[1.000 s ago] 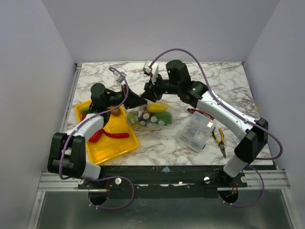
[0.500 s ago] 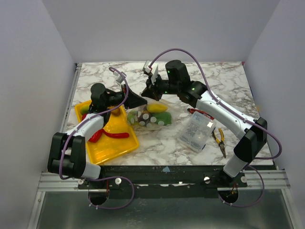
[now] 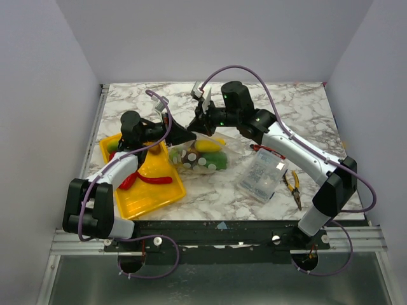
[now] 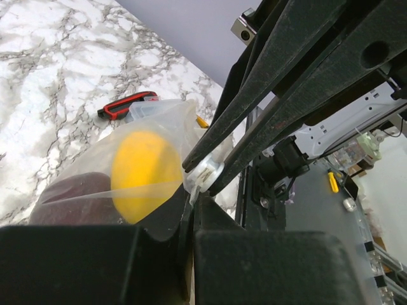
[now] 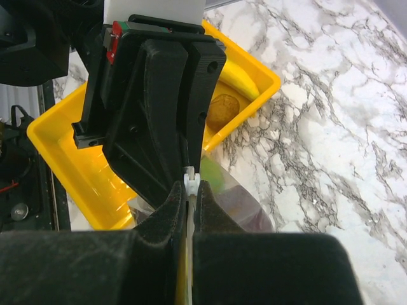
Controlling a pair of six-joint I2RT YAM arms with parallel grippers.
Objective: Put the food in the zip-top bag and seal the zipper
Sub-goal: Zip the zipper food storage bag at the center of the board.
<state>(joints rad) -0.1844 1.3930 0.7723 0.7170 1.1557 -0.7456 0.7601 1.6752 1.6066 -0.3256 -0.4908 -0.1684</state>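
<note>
Both left hand (image 3: pixel 193 135) and right hand (image 3: pixel 201 124) tight on zipper (image 5: pixel 190 181); lemon (image 4: pixel 145 166) in bag (image 4: pixel 166 117), chili (image 3: pixel 152 180) in tray (image 3: pixel 162 194).

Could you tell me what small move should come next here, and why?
Probably slide the right pincer along the zipper, away from the left pincer: both are shut on the strip side by side, so the left can anchor it.

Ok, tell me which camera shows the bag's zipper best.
Left wrist: the zipper is close up, a whitish strip pinched where the left gripper and right gripper meet at the mouth of the bag. The right wrist view shows only a small white end of it. In the top view the grippers hide it.
</note>
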